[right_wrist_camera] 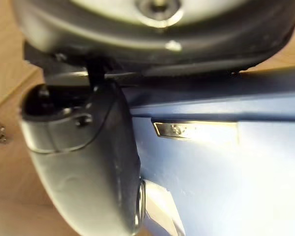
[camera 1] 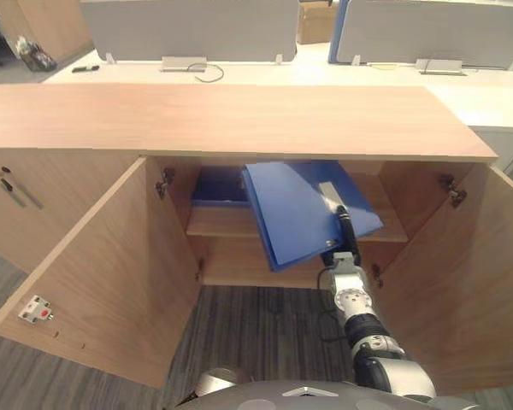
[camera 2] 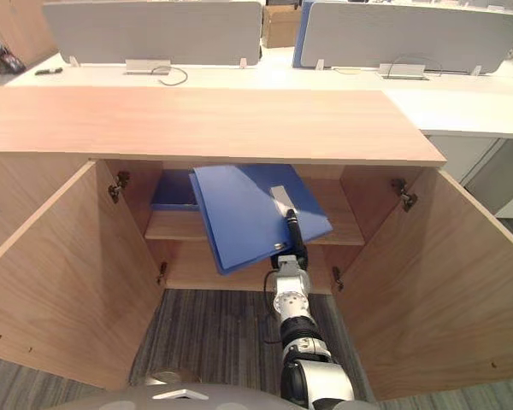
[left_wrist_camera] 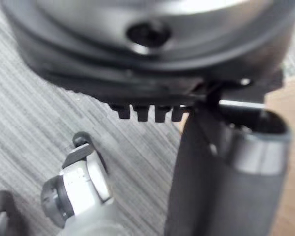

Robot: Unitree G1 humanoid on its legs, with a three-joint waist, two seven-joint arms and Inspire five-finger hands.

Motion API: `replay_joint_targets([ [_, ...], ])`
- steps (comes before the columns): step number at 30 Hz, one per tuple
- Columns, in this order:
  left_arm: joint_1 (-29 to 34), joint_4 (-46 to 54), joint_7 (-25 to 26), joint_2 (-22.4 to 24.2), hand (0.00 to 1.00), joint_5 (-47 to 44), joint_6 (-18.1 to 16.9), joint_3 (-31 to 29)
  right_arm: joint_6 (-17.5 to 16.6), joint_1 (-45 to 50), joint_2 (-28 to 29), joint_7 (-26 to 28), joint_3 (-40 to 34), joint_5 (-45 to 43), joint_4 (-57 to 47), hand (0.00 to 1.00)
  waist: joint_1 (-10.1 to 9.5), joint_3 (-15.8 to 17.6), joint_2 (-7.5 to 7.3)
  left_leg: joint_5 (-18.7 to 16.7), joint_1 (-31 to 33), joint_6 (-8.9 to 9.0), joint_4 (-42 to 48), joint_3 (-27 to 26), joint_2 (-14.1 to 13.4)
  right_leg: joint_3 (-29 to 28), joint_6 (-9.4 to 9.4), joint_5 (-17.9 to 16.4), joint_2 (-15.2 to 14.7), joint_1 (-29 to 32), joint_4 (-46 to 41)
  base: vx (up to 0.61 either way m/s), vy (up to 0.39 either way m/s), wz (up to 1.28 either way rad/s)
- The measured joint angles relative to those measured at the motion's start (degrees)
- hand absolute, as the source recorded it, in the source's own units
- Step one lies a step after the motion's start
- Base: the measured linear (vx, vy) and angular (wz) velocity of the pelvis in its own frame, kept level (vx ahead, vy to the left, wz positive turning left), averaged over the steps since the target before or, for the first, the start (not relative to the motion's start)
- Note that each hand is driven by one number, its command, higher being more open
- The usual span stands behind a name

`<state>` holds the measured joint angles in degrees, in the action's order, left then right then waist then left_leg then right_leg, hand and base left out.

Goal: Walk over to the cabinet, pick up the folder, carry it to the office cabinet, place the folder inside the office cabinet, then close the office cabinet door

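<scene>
1. Bright, even room light falls from above on the cabinet top (camera 1: 239, 120) and on the white desk (camera 1: 487, 98) far beyond the right hand's (camera 1: 345, 243) fingertips. The desk is nearly washed out.
2. Past the fingers, the cabinet's inside lies in shade. The shelf (camera 1: 222, 224) is dim and the back is darkest.
3. The folder (camera 1: 299, 213), pinched under the thumb, is lit on its upper face.
4. In the right wrist view, strong glare whitens the folder beside the thumb (right_wrist_camera: 88, 167), and its metal label (right_wrist_camera: 194, 130) glints.
5. The carpet (camera 1: 248, 329), behind the fingers, is evenly lit, with soft shadow near the open door (camera 1: 94, 265).
6. In the left wrist view, the left hand (left_wrist_camera: 221, 162) is dark against pale carpet.
</scene>
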<state>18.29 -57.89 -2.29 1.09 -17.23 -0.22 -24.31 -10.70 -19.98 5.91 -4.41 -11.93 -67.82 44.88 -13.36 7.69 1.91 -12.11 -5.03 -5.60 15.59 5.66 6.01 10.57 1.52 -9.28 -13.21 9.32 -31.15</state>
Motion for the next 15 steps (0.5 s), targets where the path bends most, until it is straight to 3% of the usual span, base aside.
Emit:
replay_joint_targets([
  [1, 0.18, -0.01, -0.11, -0.14, 1.0, 0.27, -0.01, -0.01, -0.06, 0.01, 0.31, 0.0, 0.13, -0.03, -0.07, 0.0, 0.18, 0.05, -0.46, -0.06, 0.11, 0.22, -0.05, 0.48, 0.29, 1.02, 0.33, 0.97, 0.48, -0.51, 3.23, 0.08, -0.134, 0.54],
  [2, 0.13, 0.02, -0.08, -0.39, 1.0, 1.75, -0.02, -0.02, -0.21, 0.04, 0.68, -0.13, 0.04, -0.15, -0.07, 0.0, 0.16, -0.17, -2.33, -0.46, 0.11, 0.67, -0.02, 0.99, 1.55, 3.16, 0.21, 3.72, 0.39, -1.42, 8.66, 0.14, -0.159, 0.37],
  [4, 0.2, -0.21, 0.33, 0.87, 1.0, 2.14, 0.17, 0.05, -0.26, 0.54, 0.31, -0.42, 0.01, -0.16, -0.06, 0.0, -0.34, -1.08, -0.32, -1.48, 0.2, 1.74, 0.58, 1.79, -0.05, 4.15, 1.76, 4.7, 2.45, -3.42, 12.7, 0.16, -0.127, 0.16],
  [6, 0.23, -0.23, 0.43, 1.89, 1.0, 2.21, 0.15, -0.6, -0.21, 0.51, 0.61, -0.58, 0.24, -0.23, -0.08, 0.0, -1.01, -1.93, 1.1, -2.32, 0.68, 3.28, 0.01, 1.94, -3.22, 5.42, 0.68, 7.72, 6.4, -5.74, 19.97, 0.2, -0.103, -0.09],
  [10, 0.27, -0.2, 0.49, 1.7, 1.0, 2.19, 0.1, -1.29, -1.3, 1.64, 0.44, -0.91, -0.56, -0.55, -0.18, 0.0, -0.53, -2.28, 0.49, -3.02, 0.26, 4.67, -1.66, 3.47, -5.52, 8.01, 0.12, 9.1, 9.12, -8.9, 26.13, 0.18, -0.093, 0.13],
  [15, 0.78, -0.15, 0.83, 1.31, 1.0, 2.4, 0.1, -0.73, -2.43, 2.76, 0.04, -1.22, -2.38, -0.61, -0.64, 0.0, -0.52, -2.42, 0.19, -2.72, -0.97, 5.0, -3.95, 3.58, -5.19, 8.15, 1.05, 10.52, 9.24, -10.93, 30.05, 0.1, 0.02, 0.04],
])
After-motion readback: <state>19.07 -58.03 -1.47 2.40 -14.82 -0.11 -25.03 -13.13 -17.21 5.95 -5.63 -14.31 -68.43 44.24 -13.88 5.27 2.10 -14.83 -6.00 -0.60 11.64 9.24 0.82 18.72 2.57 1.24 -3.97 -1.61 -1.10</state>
